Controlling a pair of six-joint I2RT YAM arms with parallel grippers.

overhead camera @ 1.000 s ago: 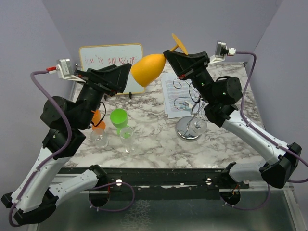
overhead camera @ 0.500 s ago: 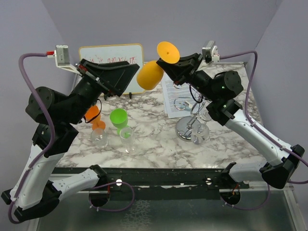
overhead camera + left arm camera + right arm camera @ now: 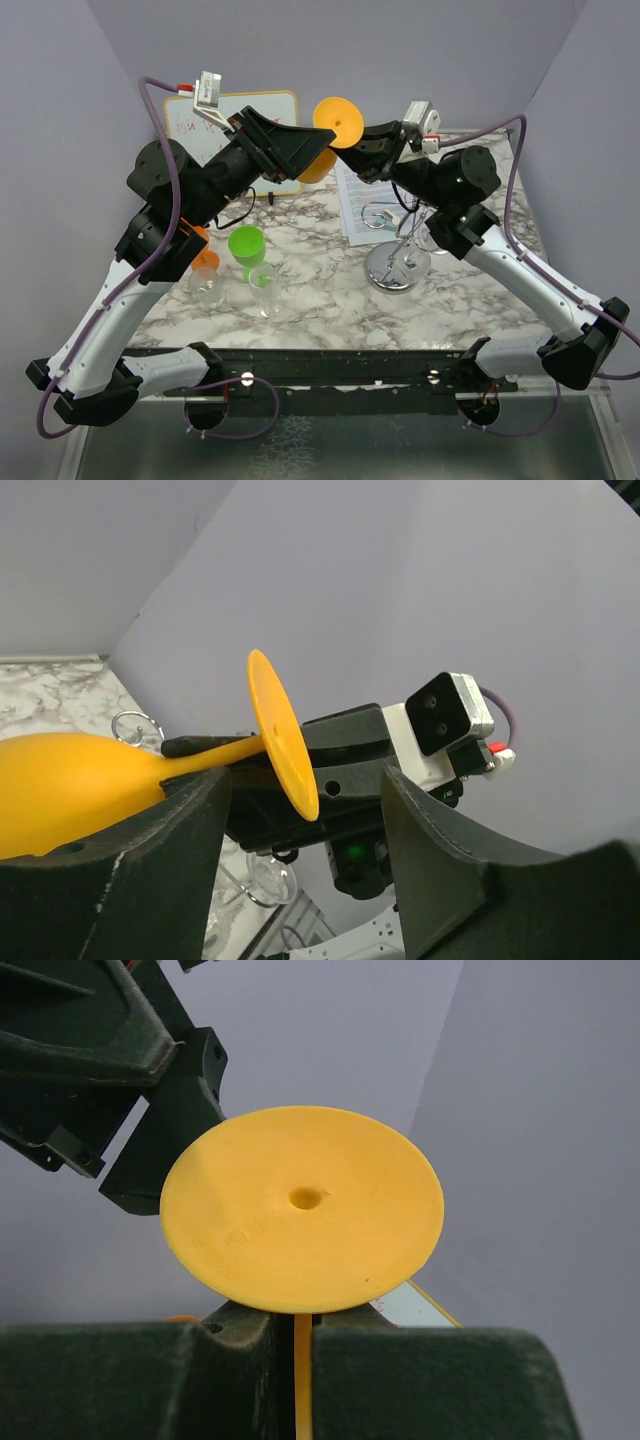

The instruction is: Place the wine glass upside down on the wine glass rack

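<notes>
Two arms are meeting in mid-air. The left arm (image 3: 150, 240) has been swinging up and across over the last second. The left gripper (image 3: 302, 778) is now straddling the foot, jaws wide but narrowing, no clamp visible. The right gripper (image 3: 295, 1325) is staying pinched shut on the stem. The wine glass rack (image 3: 397, 240) is standing below it, well apart. The wine glass (image 3: 335, 122) is riding foot-up just beyond the right fingertips. Likely a handover or steadying is starting; clear glasses are hanging on the rack already.

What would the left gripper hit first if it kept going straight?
Likely the yellow wine glass: its foot sits between the left gripper's open fingers; behind it, the right gripper pinches the stem.
</notes>
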